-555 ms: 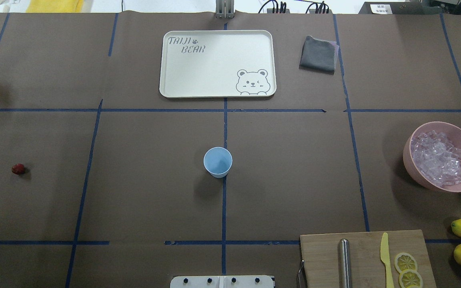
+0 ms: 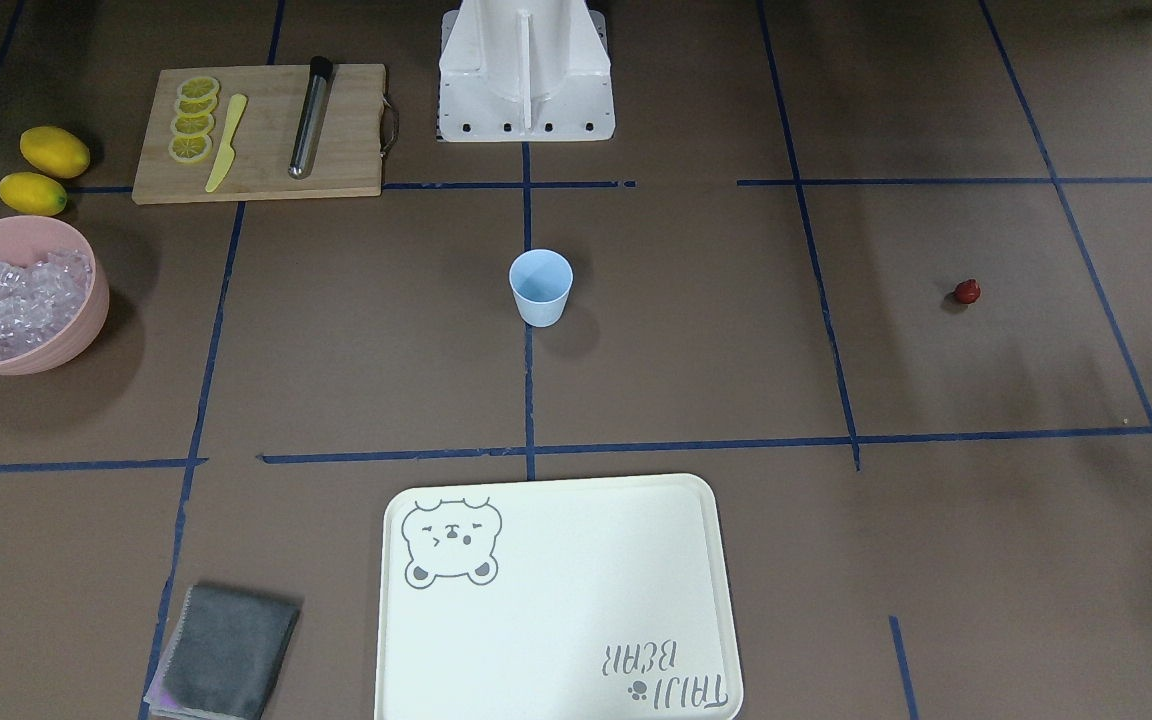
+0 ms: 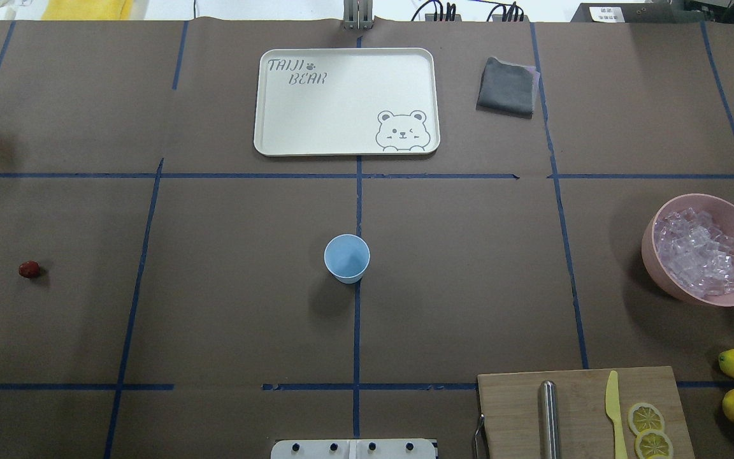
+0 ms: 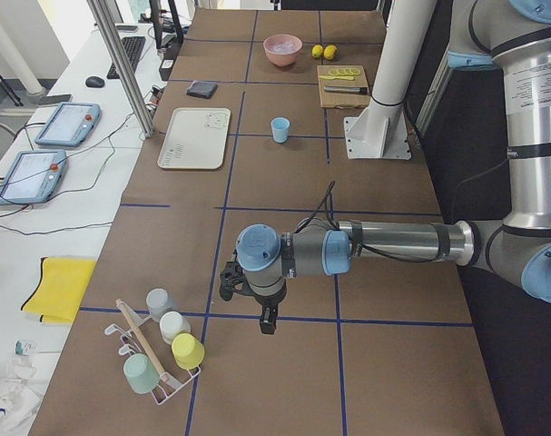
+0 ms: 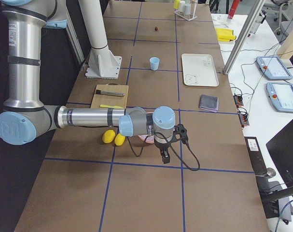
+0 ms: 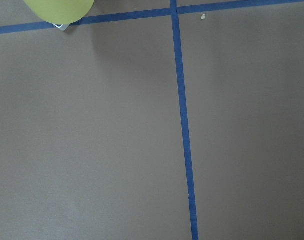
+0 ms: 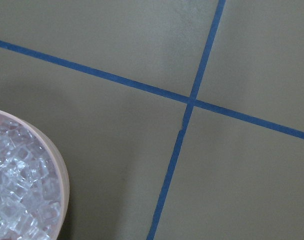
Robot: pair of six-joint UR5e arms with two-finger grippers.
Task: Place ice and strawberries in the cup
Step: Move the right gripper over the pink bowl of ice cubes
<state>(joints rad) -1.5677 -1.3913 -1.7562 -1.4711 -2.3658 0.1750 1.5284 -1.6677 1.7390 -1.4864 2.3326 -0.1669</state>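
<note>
Nothing on the table [image 3: 246, 319] had budged since a moment back: cup [image 3: 346, 257] empty, well away from both claws; strawberry [image 3: 29, 269] fairly near my left claw [image 4: 268, 320]; ice [image 3: 698, 252] in the pink bowl [image 3: 650, 252] just beside my right claw [image 5: 165, 155]. Couldn't tell if either was spread. Task hadn't started.

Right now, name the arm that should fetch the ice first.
Right, probably. Its wrist view shows the ice in the pink bowl close by; the right tool hangs beside that bowl. The left tool is at the table's opposite end, near the drying rack.
</note>
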